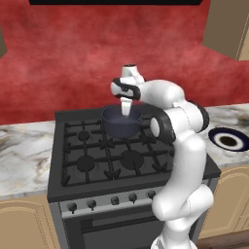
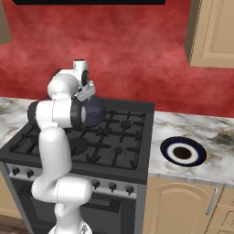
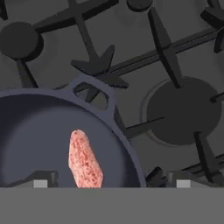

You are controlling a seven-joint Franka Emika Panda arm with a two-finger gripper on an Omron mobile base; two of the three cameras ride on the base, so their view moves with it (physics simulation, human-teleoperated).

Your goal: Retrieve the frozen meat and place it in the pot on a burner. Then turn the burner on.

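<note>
Pink meat [image 3: 85, 161] lying inside pot [image 3: 39, 131], lower end cut off. Gripper [image 3: 111, 183] fingers spread wide above it, holding nothing. Pot interior partly hidden behind arm in right base view.

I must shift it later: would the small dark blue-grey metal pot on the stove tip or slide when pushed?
The dark blue-grey metal pot looks squat, so probably hard to tip. It sits on the black cast-iron grate, so it may catch rather than slide. Its loop handle should offer a grip.
</note>
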